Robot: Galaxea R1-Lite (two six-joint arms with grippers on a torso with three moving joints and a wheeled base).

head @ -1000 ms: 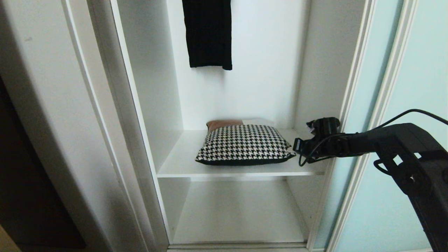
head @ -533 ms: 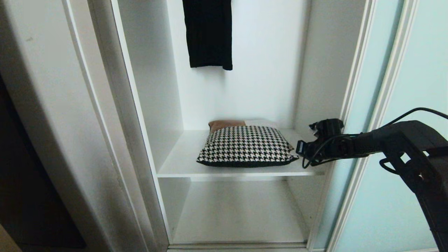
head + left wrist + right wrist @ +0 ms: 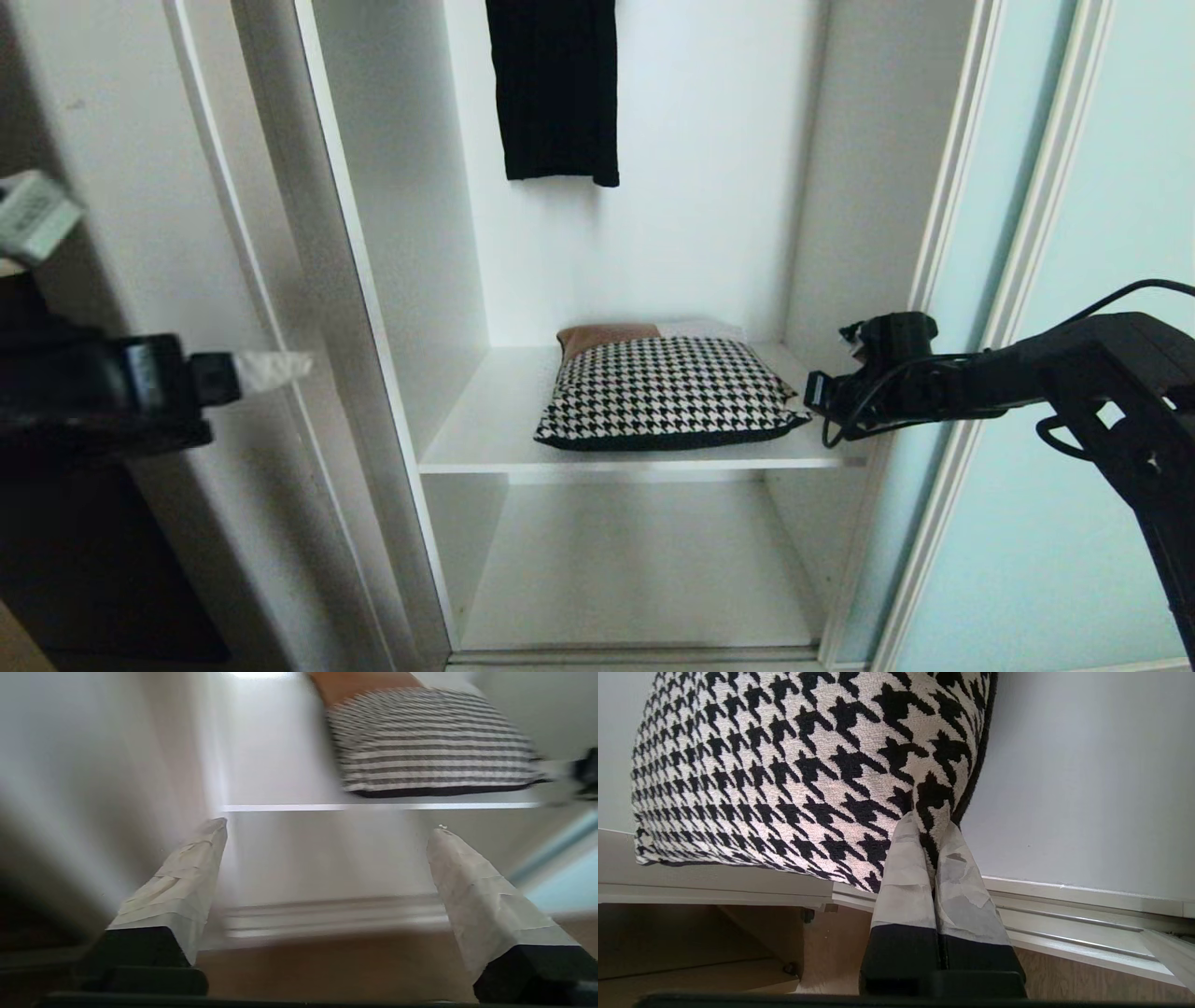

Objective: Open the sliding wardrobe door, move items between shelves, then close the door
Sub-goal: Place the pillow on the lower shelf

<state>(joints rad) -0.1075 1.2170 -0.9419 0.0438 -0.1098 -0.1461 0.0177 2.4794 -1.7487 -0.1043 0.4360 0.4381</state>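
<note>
Door stage complete: the sliding wardrobe door (image 3: 1102,280) stands slid aside to the right, exposing the interior. Transfer stage in progress: the houndstooth cushion (image 3: 665,392) lies on the middle shelf (image 3: 485,439). The right gripper (image 3: 934,830) is clamped on the cushion's near right corner. The left gripper (image 3: 327,830) is outside the wardrobe at the left, jaws spread wide, holding nothing. The lower shelf (image 3: 635,569) is bare. Remaining, by judgement: relocate cushion, close door.

Black arms (image 3: 1074,373), looped black cable (image 3: 1111,299), pale-taped fingers (image 3: 906,877)
</note>
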